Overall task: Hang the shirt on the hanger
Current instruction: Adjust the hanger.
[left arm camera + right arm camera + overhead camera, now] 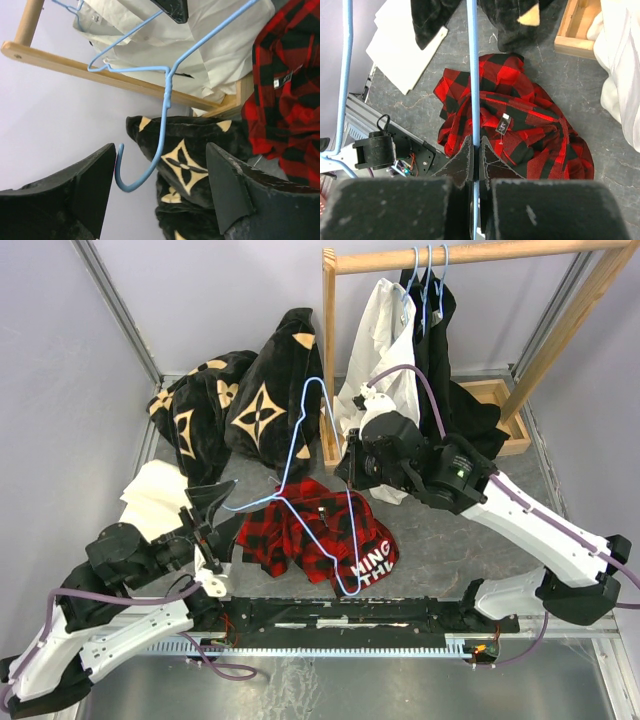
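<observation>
The red-and-black plaid shirt [315, 535] lies crumpled on the table, its white lettering at its near right edge. It also shows in the right wrist view [530, 125] and the left wrist view [287, 95]. The light-blue wire hanger [353, 540] is held above it. My right gripper [347, 472] is shut on one straight wire of the hanger [474, 75], jaws [476, 146] pinched on it over the shirt. My left gripper [220, 515] is open, and the hanger's curved hook [134, 186] hangs between its fingers [80, 185], close to the left one.
A wooden clothes rail [450, 254] stands at the back right with a white shirt [385, 340] and dark clothes on blue hangers. Black fabric with tan flower motifs [250, 400] lies at the back left. A white sheet [155, 495] lies left. A wooden base [495, 395] sits under the rail.
</observation>
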Tool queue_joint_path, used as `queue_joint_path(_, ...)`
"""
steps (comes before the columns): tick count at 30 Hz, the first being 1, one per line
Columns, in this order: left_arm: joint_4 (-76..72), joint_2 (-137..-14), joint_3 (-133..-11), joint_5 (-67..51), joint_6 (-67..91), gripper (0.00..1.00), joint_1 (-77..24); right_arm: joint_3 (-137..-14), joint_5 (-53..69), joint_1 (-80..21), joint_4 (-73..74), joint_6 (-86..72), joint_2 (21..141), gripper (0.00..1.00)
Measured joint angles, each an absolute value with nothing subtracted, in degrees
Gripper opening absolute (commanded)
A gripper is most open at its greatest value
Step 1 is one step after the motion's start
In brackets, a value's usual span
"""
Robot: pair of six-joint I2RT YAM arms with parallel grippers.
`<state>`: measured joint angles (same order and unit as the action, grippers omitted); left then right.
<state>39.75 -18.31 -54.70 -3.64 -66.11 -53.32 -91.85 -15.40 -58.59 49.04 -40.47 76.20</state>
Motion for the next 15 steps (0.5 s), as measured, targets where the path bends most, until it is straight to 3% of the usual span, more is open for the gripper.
queue_joint_path(15, 41.3, -21.3, -52.7, 3.1, -86.7, 0.31, -53.1, -91.7, -5.9, -55.5, 50.2, -41.7, 77.3, 0.0)
